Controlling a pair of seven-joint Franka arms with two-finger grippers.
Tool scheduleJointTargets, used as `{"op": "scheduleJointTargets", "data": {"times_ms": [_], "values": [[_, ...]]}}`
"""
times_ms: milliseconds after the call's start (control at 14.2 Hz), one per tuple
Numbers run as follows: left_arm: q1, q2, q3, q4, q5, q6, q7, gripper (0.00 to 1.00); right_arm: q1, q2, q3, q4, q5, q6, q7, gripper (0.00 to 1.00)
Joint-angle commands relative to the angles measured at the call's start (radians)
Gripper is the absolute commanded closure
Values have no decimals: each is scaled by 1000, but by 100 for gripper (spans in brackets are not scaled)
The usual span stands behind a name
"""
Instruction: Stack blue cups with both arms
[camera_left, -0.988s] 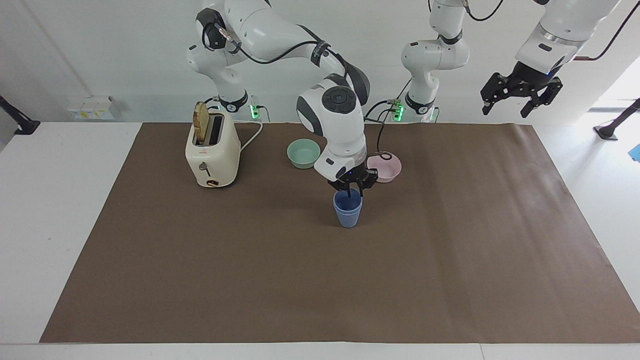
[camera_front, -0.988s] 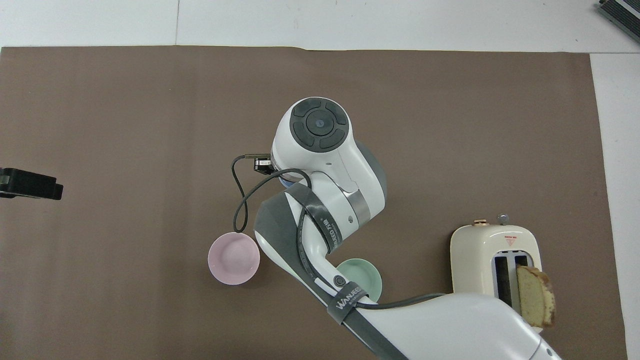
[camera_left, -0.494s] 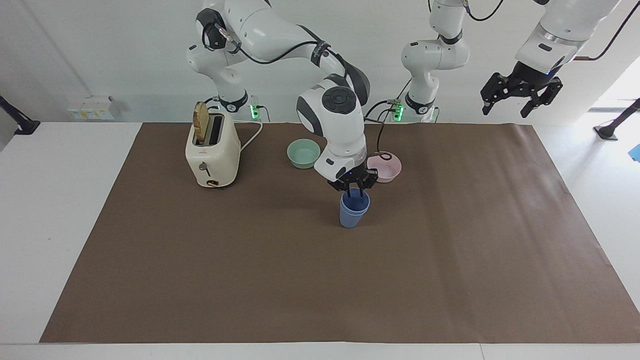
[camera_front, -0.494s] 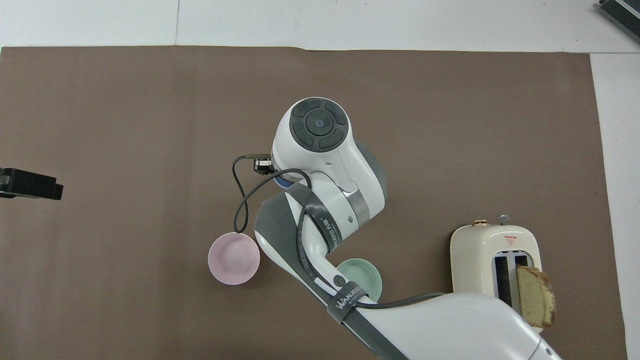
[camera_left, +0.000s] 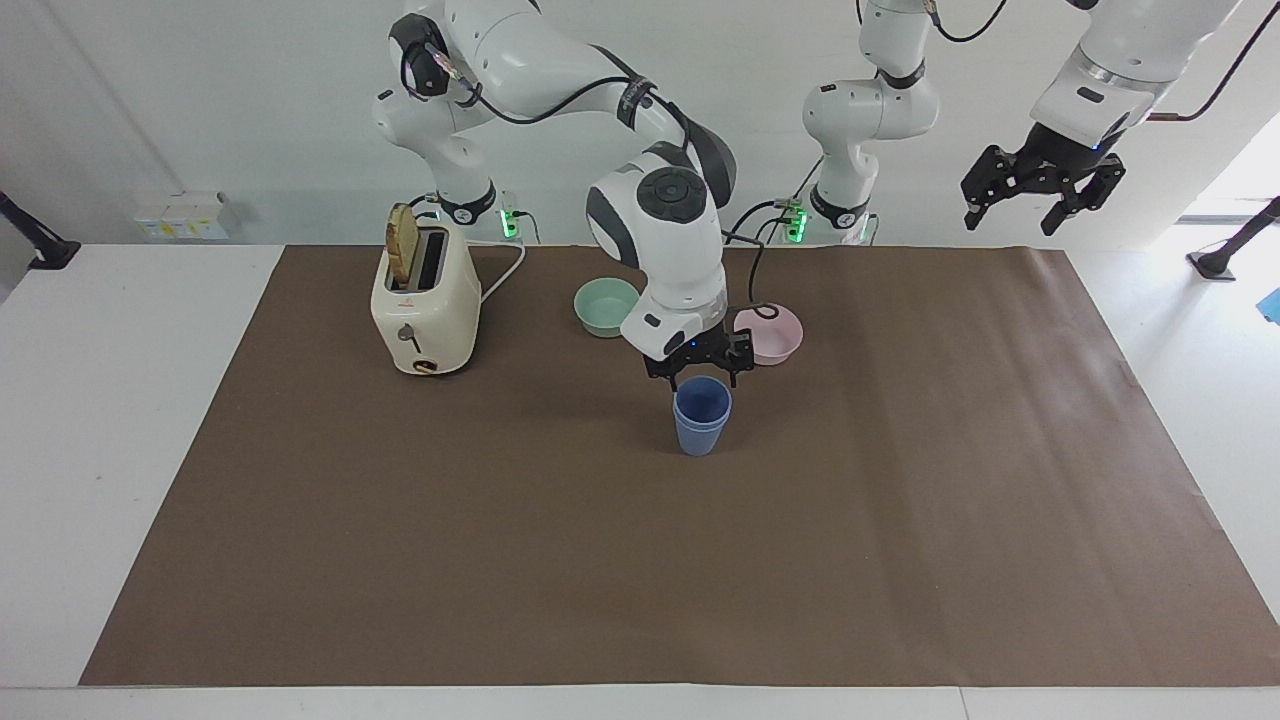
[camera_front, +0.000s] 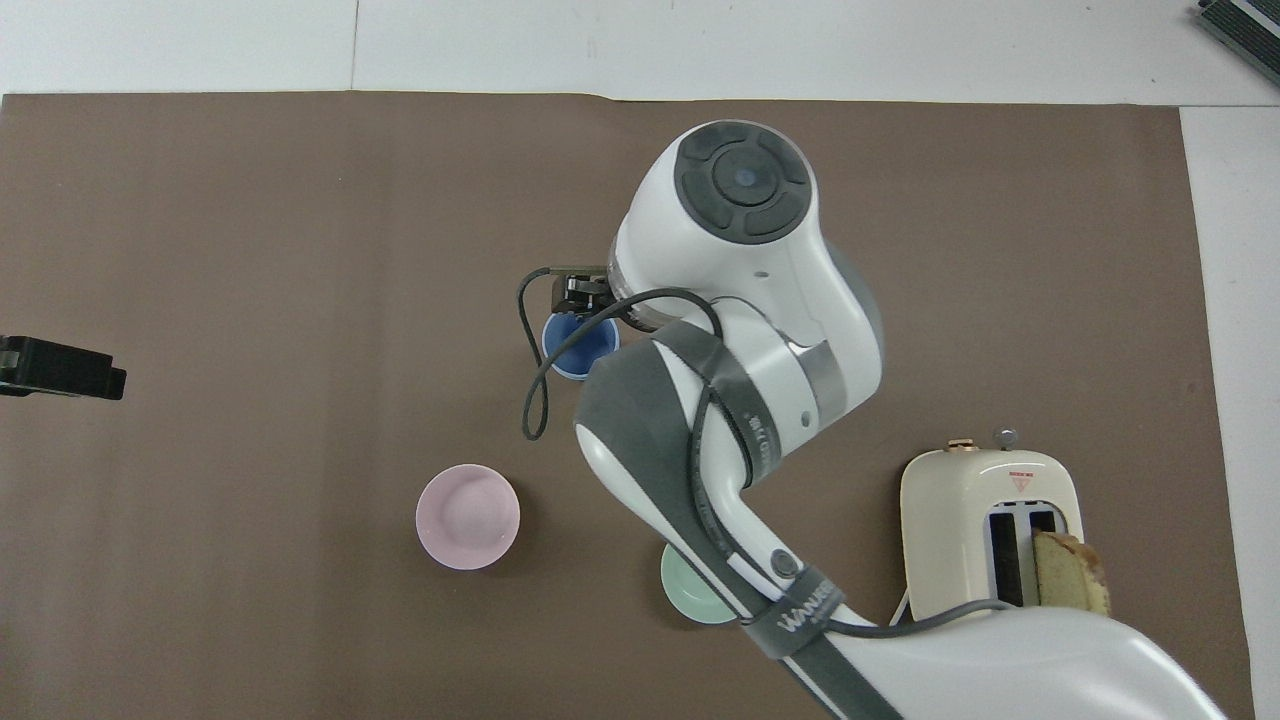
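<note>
The two blue cups (camera_left: 702, 420) stand nested, one inside the other, upright on the brown mat (camera_left: 900, 500) near the middle of the table. My right gripper (camera_left: 700, 374) hangs just above their rim, open and empty, clear of the cups. In the overhead view the cups (camera_front: 575, 352) show partly under the right gripper (camera_front: 585, 297) and its cable. My left gripper (camera_left: 1012, 222) is open and empty, raised high over the left arm's end of the table, where the arm waits. Its tip shows in the overhead view (camera_front: 60, 368).
A pink bowl (camera_left: 782, 335) and a mint-green bowl (camera_left: 606, 305) sit nearer to the robots than the cups. A cream toaster (camera_left: 425, 300) holding a slice of bread stands toward the right arm's end.
My right gripper has let go of the upper cup's rim and risen a little. The cup, briefly tilted, now sits straight in the lower one. The left arm has not moved.
</note>
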Motion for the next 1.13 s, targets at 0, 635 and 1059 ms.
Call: {"op": "scheduleJointTargets", "data": {"times_ms": [0, 635, 1059], "values": [[10, -23, -2, -22, -8, -7, 6, 0, -60, -69, 3, -15, -32, -97, -88, 0], [10, -23, -3, -22, -8, -7, 6, 0, -315, -213, 4, -15, -113, -283, -448, 0], [10, -23, -3, -22, -8, -7, 4, 0, -412, -316, 7, -29, -160, -358, -541, 0]]}}
